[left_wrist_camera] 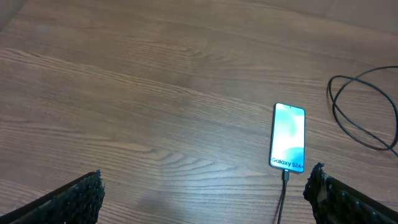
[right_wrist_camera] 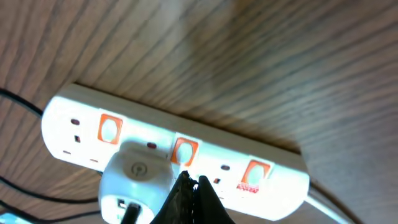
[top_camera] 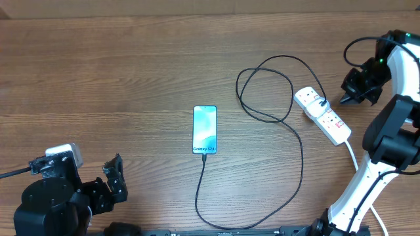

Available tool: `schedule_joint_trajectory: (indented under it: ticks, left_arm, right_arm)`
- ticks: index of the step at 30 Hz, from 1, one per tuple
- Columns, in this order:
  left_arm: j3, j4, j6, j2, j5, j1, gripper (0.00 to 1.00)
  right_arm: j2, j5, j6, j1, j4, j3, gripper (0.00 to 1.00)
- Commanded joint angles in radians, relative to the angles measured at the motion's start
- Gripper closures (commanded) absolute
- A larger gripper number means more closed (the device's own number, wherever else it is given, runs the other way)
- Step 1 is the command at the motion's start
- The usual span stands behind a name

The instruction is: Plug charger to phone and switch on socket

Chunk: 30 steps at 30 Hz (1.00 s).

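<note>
The socket (top_camera: pixel 330 120), probably rigid yet light enough to slide on the tabletop (top_camera: pixel 98 78), lies far right, its small rocker switch (right_wrist_camera: pixel 184 150) best pressed squarely by the right end effector (right_wrist_camera: pixel 188 186), pinched closed and empty.

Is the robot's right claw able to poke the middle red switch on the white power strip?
Probably yes. The right claw hangs close by the power strip, tips together near the middle red switch, with nothing between them. The white plug sits just beside it.
</note>
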Motion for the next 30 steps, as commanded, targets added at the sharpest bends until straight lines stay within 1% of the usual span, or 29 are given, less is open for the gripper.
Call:
schedule_joint_trajectory:
  ticks: [1,10,17,30]
  left_arm:
    - [-0.004,0.004,-0.01,-0.002,-0.013,0.0,0.0]
    - [-0.004,0.004,-0.01,-0.002,-0.013,0.0,0.01]
    - [-0.004,0.004,-0.01,-0.002,-0.013,0.0,0.0]
    - [-0.004,0.004,-0.01,-0.002,-0.013,0.0,0.0]
  right_arm:
    - [0.002,0.011,-0.003,0.001,-0.016,0.001,0.96]
    - [0.002,-0.031,-0.027,0.002,-0.043,-0.011,0.96]
    - [0.002,-0.032,-0.026,0.003,-0.018,-0.072,0.96]
    - [0.002,-0.053,-0.037,0.042,0.003,-0.08,0.96]
